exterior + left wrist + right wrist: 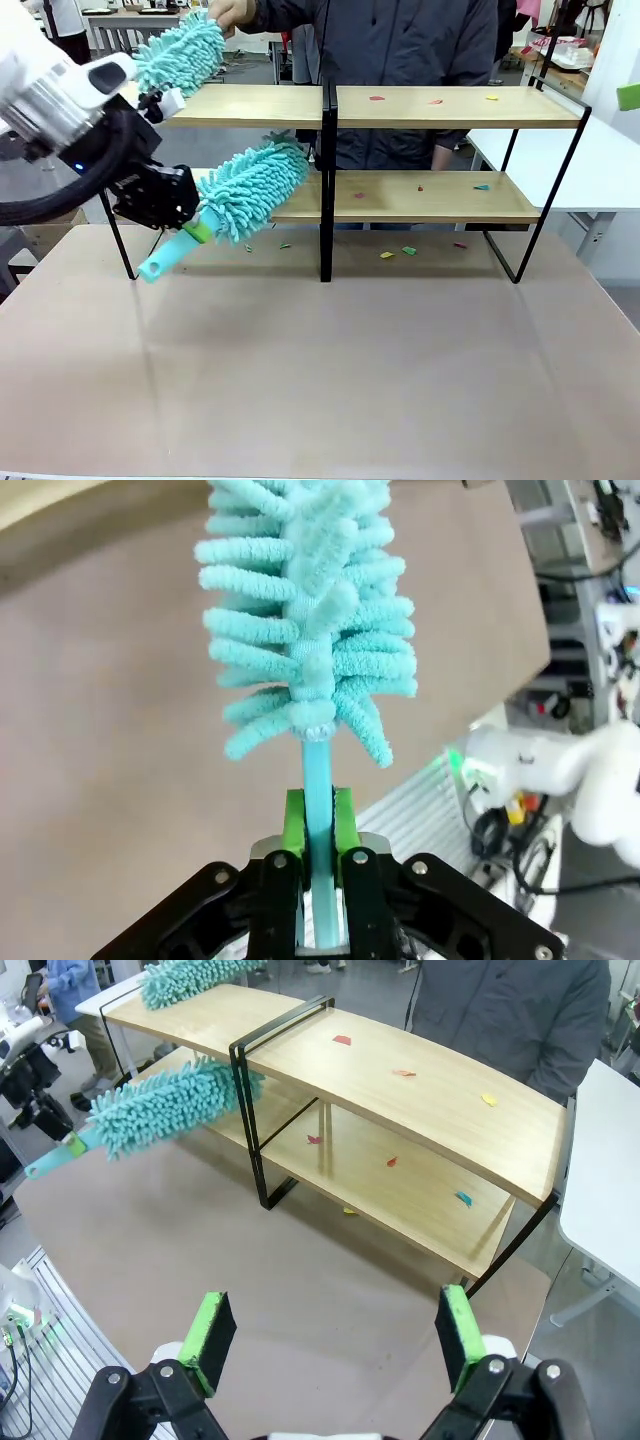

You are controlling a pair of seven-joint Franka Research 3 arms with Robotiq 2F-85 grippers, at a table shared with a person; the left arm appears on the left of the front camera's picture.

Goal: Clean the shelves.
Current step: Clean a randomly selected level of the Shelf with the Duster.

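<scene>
Duster reaching over the lower left board

We are seeing the left gripper (196,231) (320,818) pinching the pale blue handle of a teal duster (252,188) (305,630) (165,1110) between its green pads, jaws pressed tight on it. The fluffy head is slanting up over the lower board of the shelves (440,107) (420,1090), its tip near the middle black posts; we cannot tell whether it is touching the wood. The shelves are standing across the far part of the table (300,380). A person's hand (228,12) is holding a second duster (185,50) (190,980) at the top board's left end. The right gripper (335,1325) is hovering over the table, jaws spread wide, gripping nothing. Coloured scraps (434,101) are lying on both boards and the table.
</scene>
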